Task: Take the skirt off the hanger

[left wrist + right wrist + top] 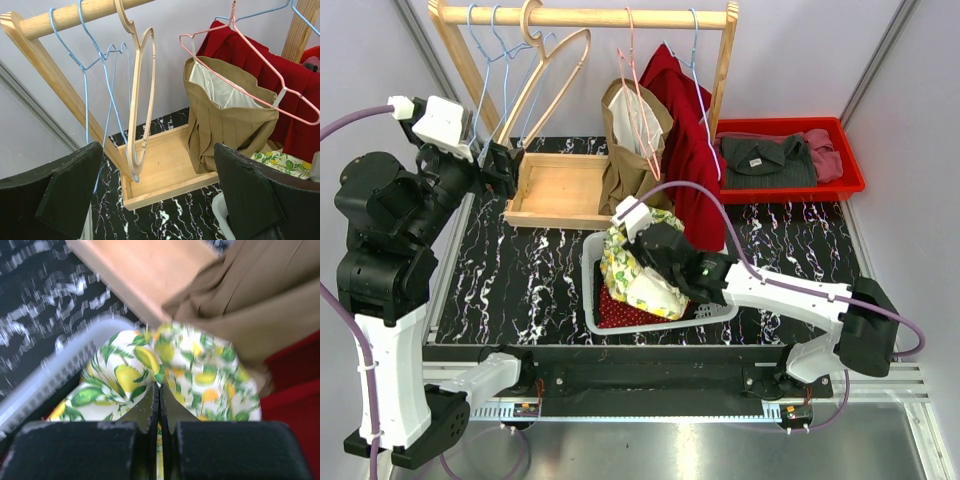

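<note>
We judge the tan skirt (pixel 230 125), mid-frame, soft, light and limp; we'd pinch its waistband beside the pink hanger (pixel 281 96). Our left claw (pixel 160 192) is released, our right claw (pixel 159 394) clenched over lemon-print cloth (pixel 135 360).

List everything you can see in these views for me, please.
table: one, black marbled, under it all
rack: one, wooden, along the back
blue hangers: three, two bare at left, one under the red garment
wooden hanger: one, bare, beside them
pink hanger: one, carrying the tan skirt
wooden tray: one, below the rack
basket: one, pale grey, front centre
lemon-print cloth: one, in the basket
red bin: one, right, holding dark clothes
left gripper: open, black, near the bare hangers
right gripper: shut, black, over the lemon-print cloth
</note>
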### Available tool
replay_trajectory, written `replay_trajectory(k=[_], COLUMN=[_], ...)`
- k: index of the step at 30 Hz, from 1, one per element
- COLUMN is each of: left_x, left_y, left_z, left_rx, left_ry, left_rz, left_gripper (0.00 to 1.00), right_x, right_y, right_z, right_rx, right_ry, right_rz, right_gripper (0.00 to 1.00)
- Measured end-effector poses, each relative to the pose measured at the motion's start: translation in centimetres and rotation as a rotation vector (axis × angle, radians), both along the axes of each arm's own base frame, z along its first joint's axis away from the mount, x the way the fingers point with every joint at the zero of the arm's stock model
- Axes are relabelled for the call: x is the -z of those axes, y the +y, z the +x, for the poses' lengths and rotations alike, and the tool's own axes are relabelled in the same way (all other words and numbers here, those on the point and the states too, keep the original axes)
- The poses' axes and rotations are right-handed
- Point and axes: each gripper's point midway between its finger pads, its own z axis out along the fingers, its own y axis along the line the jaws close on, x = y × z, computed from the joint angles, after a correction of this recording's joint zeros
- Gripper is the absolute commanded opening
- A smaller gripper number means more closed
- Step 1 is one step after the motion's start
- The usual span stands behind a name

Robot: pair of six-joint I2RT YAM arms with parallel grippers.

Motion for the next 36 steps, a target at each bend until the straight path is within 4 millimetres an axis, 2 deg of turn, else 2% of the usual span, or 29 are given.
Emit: replay_trajectory(k=[4,6,7,10,11,12,13,15,17,18,20,22,24,26,30,33,36], left_x=[0.8,1.5,1.6,2.3,2.4,2.6,2.8,2.8,2.6,2.6,2.8,2.9,3.2,3.2,3.9,4.8,5.3], left_y=[-0.6,-1.3,-1.7,-3.1,-3.5,-3.9,-4.6,-5.7,-7.3,-8.4,-10.9,-13.3,-15.4,-16.7,-17.8,-18.4,-19.1], left_z=[-0.1,-0.2,-0.2,0.3,0.6,0.9,1.5,2.7,4.3,4.8,5.9,6.7,7.8,9.4,13.4,15.3,16.7], left_rx=[0.032,0.065,0.080,0.140,0.154,0.165,0.181,0.208,0.233,0.260,0.298,0.328,0.343,0.330,0.256,0.214,0.190], left_ry=[0.026,0.053,0.063,0.112,0.125,0.138,0.161,0.189,0.208,0.216,0.233,0.242,0.256,0.259,0.276,0.295,0.301], left_rz=[-0.016,-0.044,-0.056,-0.108,-0.121,-0.134,-0.153,-0.181,-0.201,-0.200,-0.193,-0.185,-0.183,-0.200,-0.243,-0.267,-0.285], left_gripper=[0.99,0.99,0.99,0.99,0.99,0.99,0.99,0.99,0.99,0.99,0.99,0.99,0.99,0.99,0.99,0.99,0.99], right_x=[5.3,7.4,8.1,9.5,9.8,10.1,10.3,11.1,12.0,12.6,13.7,14.2,13.5,11.5,5.3,0.2,-2.2], right_y=[-1.5,-2.2,-2.4,-2.4,-2.4,-2.3,-2.2,-2.2,-2.0,-1.9,-1.8,-1.8,-1.7,-1.7,-2.3,-2.9,-3.0], right_z=[-1.1,-1.8,-2.1,-3.2,-3.4,-3.7,-4.0,-4.9,-5.6,-5.9,-6.5,-7.4,-8.2,-8.7,-8.6,-8.9,-9.8], right_rx=[0.018,0.029,0.032,0.030,0.030,0.029,0.030,0.028,0.025,0.027,0.038,0.038,0.030,0.020,0.016,0.002,-0.021], right_ry=[0.091,0.144,0.167,0.244,0.262,0.287,0.308,0.362,0.415,0.435,0.453,0.438,0.408,0.367,0.283,0.229,0.205], right_rz=[-0.066,-0.085,-0.086,-0.063,-0.052,-0.040,-0.025,-0.002,0.000,-0.009,-0.047,-0.090,-0.109,-0.095,0.030,0.153,0.211], right_gripper=[0.00,0.00,0.00,0.09,0.15,0.38,0.48,0.62,0.66,0.73,0.79,0.89,0.93,0.98,1.00,1.00,1.00])
